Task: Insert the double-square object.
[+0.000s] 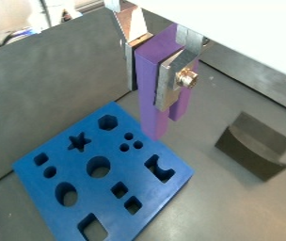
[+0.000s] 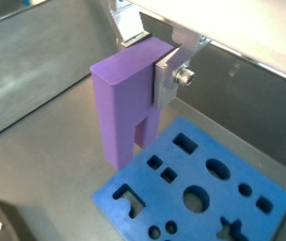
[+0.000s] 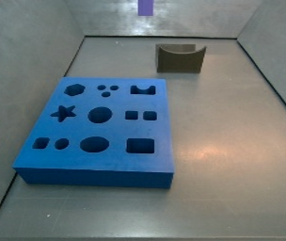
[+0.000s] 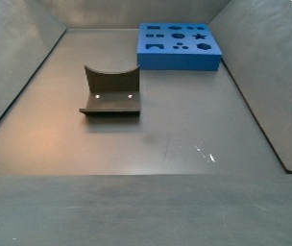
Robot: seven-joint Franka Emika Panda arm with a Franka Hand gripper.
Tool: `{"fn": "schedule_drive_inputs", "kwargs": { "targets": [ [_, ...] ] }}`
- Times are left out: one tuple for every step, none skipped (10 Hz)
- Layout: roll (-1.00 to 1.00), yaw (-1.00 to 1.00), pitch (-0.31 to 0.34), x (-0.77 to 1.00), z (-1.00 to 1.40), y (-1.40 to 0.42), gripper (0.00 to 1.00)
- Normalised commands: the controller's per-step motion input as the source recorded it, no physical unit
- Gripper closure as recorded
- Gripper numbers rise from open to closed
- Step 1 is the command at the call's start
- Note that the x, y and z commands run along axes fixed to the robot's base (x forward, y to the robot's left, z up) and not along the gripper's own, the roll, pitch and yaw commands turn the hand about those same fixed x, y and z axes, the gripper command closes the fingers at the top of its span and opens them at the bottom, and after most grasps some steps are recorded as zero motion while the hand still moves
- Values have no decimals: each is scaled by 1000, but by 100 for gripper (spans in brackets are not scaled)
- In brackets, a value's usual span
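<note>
Pinching the double-square object (image 2: 131, 105) upright between its silver fingers (image 2: 171, 75), the claw (image 1: 161, 77) hung above the grey worktop (image 3: 221, 141) — the blue board (image 3: 102, 127) and the dark olive U-shaped block (image 4: 110, 91) lay below.

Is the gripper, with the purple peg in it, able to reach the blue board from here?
Probably yes. The gripper holds the double-square object in the air above the blue board, and nothing lies between them. The olive block stands apart.
</note>
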Motion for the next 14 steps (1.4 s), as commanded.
{"fn": "schedule_drive_inputs", "kwargs": {
  "targets": [
    [-33,-1000,-9,0,-306,0,100],
    [-33,-1000,-16,0,-334,0,100],
    [-49,-1000,-50,0,-429,0,100],
    [-53,-1000,-51,0,-466,0,100],
    [-53,-1000,-50,0,-471,0,100],
    [-53,-1000,-51,0,-471,0,100],
    [-53,-1000,-53,0,-471,0,100],
    [-60,-1000,-51,-6,-517,0,100],
    [-70,-994,-63,-23,-543,0,100],
    [-74,-986,-69,-29,-554,-3,100],
    [-74,-986,-70,-31,-554,-3,100],
    [-157,-911,0,-40,-291,0,100],
    [-109,-811,0,-249,-17,0,100],
    [-51,-840,0,-269,0,0,100]
  ]
}}
